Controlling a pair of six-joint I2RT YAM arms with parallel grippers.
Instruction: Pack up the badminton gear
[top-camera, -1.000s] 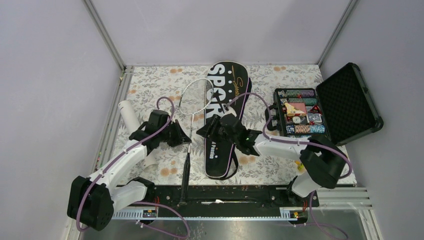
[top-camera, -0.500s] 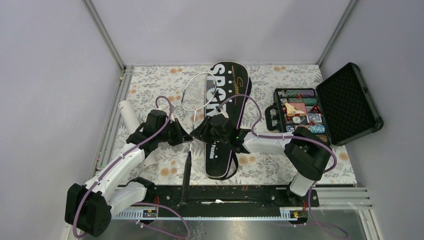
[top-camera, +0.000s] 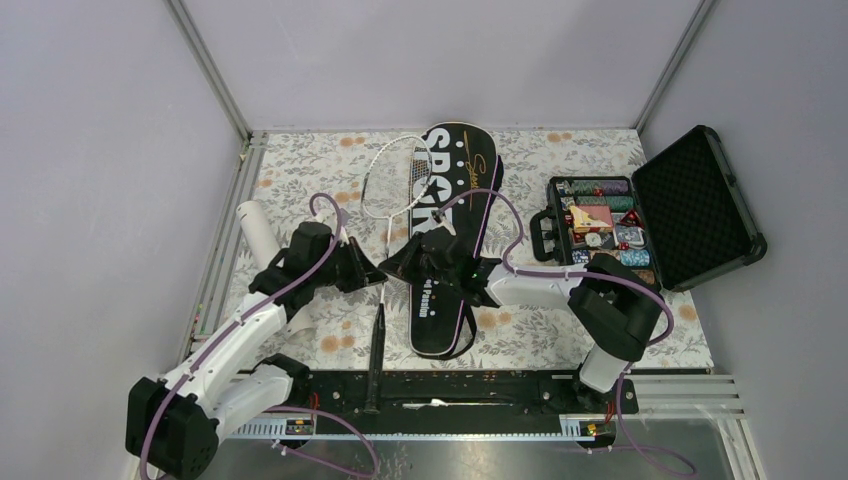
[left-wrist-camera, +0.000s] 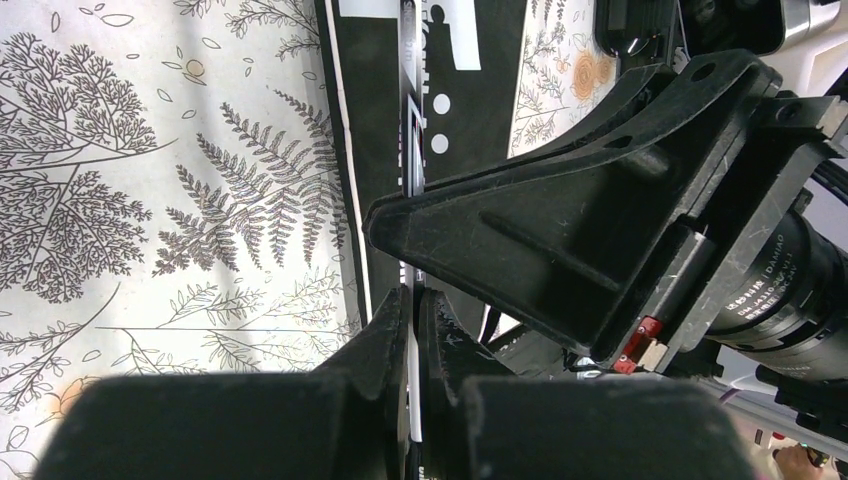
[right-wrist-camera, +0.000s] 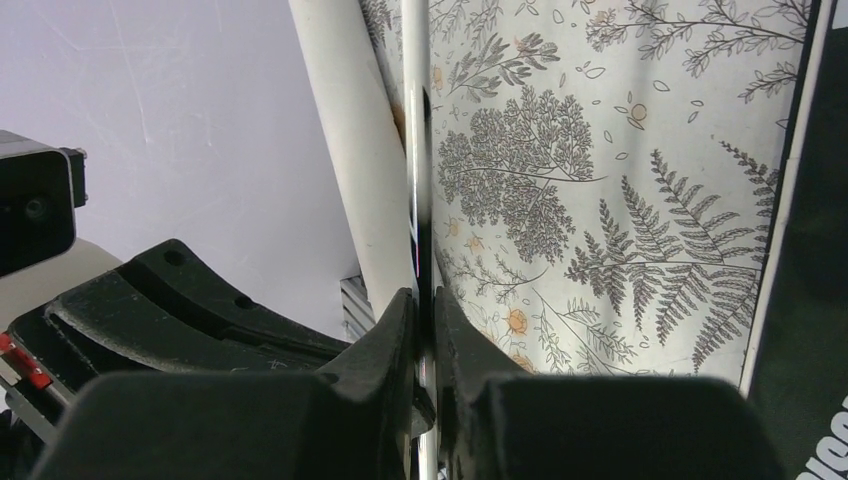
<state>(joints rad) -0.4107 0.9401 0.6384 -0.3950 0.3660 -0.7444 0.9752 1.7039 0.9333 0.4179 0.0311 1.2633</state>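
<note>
Here left fingers (left-wrist-camera: 385, 345) and right fingers (right-wrist-camera: 395, 340) both pinch the racket (top-camera: 388, 235) shaft beside the "SPORT" bag (top-camera: 457, 195).

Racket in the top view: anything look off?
Yes. The left gripper and the right gripper are both shut on the same thin shaft of the racket, right beside each other. The racket's head lies partly over the edge of the racket bag, not inside it.

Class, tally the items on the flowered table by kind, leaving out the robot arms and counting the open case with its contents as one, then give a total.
racket: 1
white tube: 1
racket bag: 1
poker chip case: 1
total: 4
</note>
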